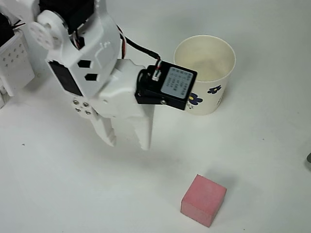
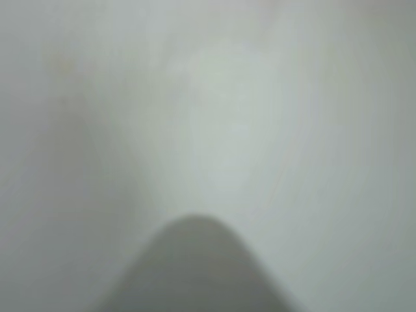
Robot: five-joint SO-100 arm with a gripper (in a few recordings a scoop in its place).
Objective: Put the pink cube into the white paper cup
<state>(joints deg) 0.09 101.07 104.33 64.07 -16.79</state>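
In the overhead view, the white arm came in from about ten o'clock, and its gripper (image 1: 127,141) pointed down toward six o'clock over the white table (image 1: 262,160). Its two toothed fingers stood a little apart, with a narrow gap between the tips, and nothing was held between them. A black motor block (image 1: 167,87) with a label sat on the wrist, toward three o'clock of the arm body.

The white paper cup (image 1: 206,73) stood upright at about one o'clock of the picture, its mouth open, with blue flowers printed on its side. The motor block overlapped the cup's near edge in this view; I cannot tell whether they touched.

The pink cube (image 1: 204,200) lay on the table at about five o'clock, well apart from the cup and below and to the right of the fingertips, touched by nothing.

In the wrist view, everything was blurred: pale surface, with one rounded grey finger (image 2: 195,266) rising from six o'clock.
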